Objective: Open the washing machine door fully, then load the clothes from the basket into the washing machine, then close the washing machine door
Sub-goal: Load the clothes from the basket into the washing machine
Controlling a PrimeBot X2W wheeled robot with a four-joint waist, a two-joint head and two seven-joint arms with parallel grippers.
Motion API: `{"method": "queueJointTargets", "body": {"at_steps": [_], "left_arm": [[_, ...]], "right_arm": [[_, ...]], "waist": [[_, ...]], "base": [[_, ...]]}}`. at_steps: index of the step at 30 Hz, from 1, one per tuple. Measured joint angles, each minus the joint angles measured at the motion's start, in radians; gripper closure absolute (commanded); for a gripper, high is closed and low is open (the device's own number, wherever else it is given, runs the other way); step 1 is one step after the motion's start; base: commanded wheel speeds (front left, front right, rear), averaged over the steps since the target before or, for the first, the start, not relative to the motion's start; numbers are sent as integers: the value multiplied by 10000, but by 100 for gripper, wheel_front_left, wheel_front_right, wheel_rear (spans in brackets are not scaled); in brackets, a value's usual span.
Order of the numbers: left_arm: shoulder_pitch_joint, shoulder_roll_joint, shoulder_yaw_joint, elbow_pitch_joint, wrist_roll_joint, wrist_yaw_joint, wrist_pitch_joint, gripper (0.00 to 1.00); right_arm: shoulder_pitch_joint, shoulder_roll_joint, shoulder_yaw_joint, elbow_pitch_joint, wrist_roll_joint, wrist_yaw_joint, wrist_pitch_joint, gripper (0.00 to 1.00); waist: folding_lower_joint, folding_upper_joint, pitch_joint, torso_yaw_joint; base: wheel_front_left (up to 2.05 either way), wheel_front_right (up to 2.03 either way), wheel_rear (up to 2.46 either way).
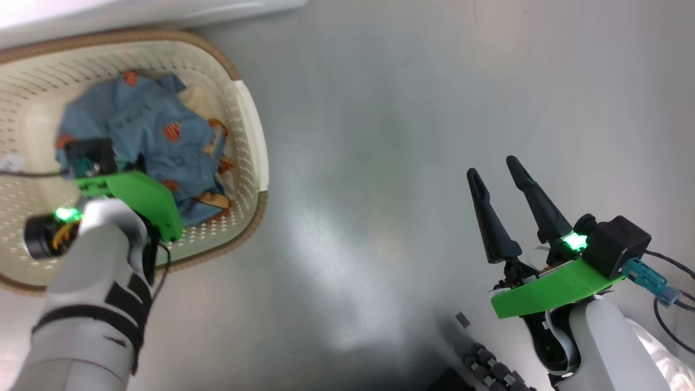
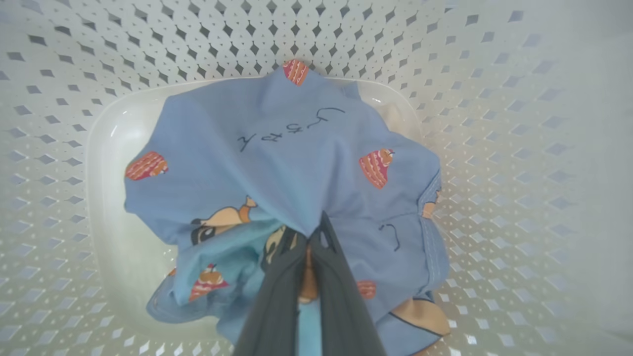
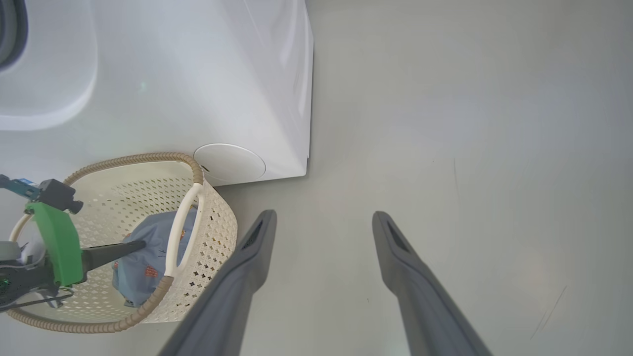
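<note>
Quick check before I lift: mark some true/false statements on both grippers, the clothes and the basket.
1. The left gripper is shut on the clothes. True.
2. The right gripper holds a garment. False: it is open and empty, over the floor.
3. The basket stands beside the washer. True.
4. The clothes are outside the basket. False: they are inside it.

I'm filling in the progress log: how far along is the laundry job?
Done: nothing confirmable; the door's state can't be told. In hand: the left tool is shut on the clothes, lying in the basket beside the washing machine; the right tool is open over the floor. Left: load the clothes, then close the door.
</note>
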Motion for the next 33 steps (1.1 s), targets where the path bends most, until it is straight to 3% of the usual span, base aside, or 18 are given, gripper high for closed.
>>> {"method": "queueJointTargets", "body": {"at_steps": [12,33], "left_arm": [[1188,-430,234,-502,-491,-345,-566,100],[4995,-564,936,-5147,-136,-481,-629,100]], "right_arm": [[204,-199,-261,130,0,0,0,0],[1356,-267,-662,426,0,0,0,0]], "waist": [[0,0,-1529,655],[0,0,-4332,1472]], "base": [[0,0,0],[0,0,0]]}}
